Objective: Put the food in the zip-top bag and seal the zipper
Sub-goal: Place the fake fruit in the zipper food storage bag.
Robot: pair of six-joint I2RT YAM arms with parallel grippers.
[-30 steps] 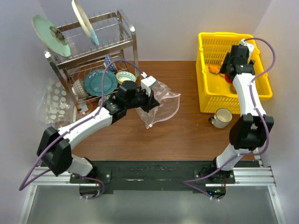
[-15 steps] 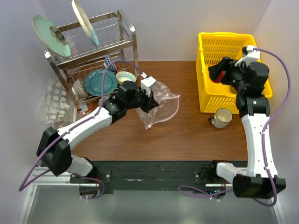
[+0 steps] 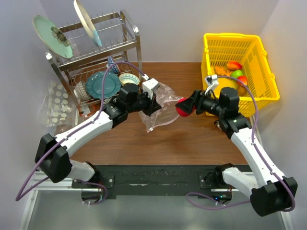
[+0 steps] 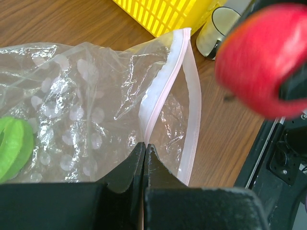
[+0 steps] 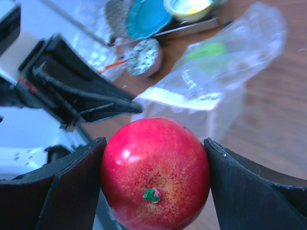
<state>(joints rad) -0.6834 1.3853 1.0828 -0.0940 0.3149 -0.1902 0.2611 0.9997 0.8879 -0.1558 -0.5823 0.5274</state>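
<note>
The zip-top bag (image 3: 165,109) lies on the wooden table at the middle, its mouth facing right. My left gripper (image 3: 152,103) is shut on the upper lip of the pink zipper (image 4: 158,91) and holds the mouth open; the lower lip (image 4: 194,110) hangs apart. A green toy food (image 4: 14,146) lies inside the bag, also seen in the right wrist view (image 5: 206,49). My right gripper (image 3: 184,106) is shut on a red toy fruit (image 5: 156,172), just right of the bag's mouth and above the table. More food (image 3: 235,71) lies in the yellow basket (image 3: 261,96).
A dish rack (image 3: 96,62) with plates and bowls stands at the back left. A clear bag with white discs (image 3: 57,105) lies beside it. A cream mug (image 4: 218,28) stands in front of the basket, behind my right arm.
My right arm has lifted the red fruit out of the basket and swung left to the bag's mouth. My left gripper has kept its hold on the bag.
</note>
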